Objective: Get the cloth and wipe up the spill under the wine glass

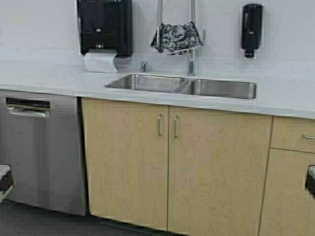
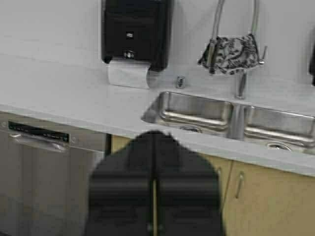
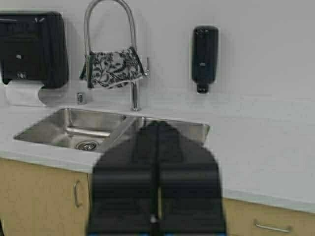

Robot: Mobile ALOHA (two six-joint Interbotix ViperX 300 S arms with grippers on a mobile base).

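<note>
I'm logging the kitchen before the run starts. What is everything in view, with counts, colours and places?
cloth: one, white-grey with dark floral print, draped over the faucet's arch.
faucet: one, steel, arched, behind the sink.
sink: one, steel, two basins, set in the counter.
counter: one, pale grey-white, above the cabinets.
paper towel dispenser: one, black, on the wall left of the faucet, white paper hanging below.
soap dispenser: one, black, on the wall right of the faucet.
cabinets: tan doors with steel handles, under the counter.
dishwasher: one, steel, left of the cabinets.
wine glass: none visible.
left gripper: black, shut, held back from the counter.
right gripper: black, shut, likewise.
</note>
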